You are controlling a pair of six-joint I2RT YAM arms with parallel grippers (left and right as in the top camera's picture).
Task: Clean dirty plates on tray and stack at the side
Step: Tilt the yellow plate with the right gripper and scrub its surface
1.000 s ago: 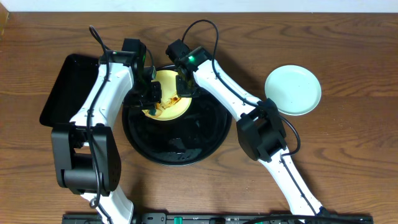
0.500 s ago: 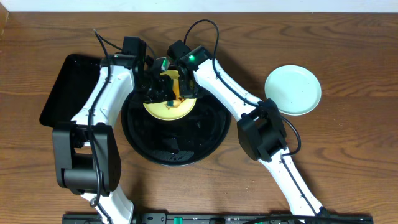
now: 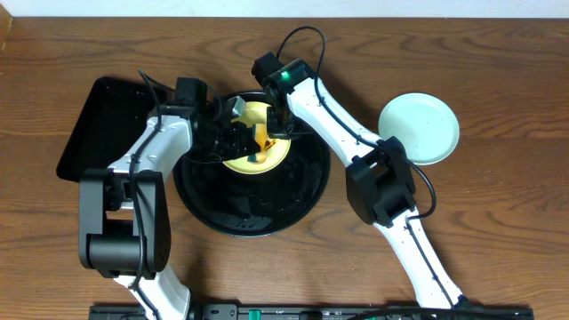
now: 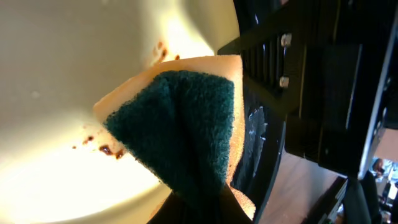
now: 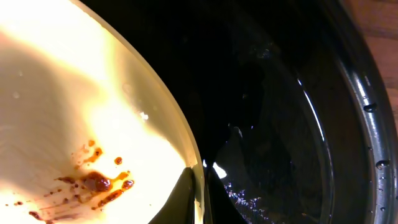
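A: Where does the yellow plate [image 3: 242, 160] sit?
B: Upper centre of the overhead view, over the round black tray [image 3: 267, 209]; the right hand [image 5: 202, 200] is clenched on its rim, apparently to steady it.
A: And the left hand [image 4: 193, 208]?
B: Clenched on a green-faced sponge [image 4: 177, 130], set against the plate near brown smears [image 5: 93, 183], evidently for scrubbing; a mint plate [image 3: 419, 129] lies apart on the table [image 3: 498, 222], right of frame.

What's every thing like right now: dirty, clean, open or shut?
yellow plate, dirty with brown smears.
round tray, holding the yellow plate.
mint plate, looks clean, lying outside the round tray.
sponge, folded, green side out.
left gripper, shut on sponge.
right gripper, shut on yellow plate's rim.
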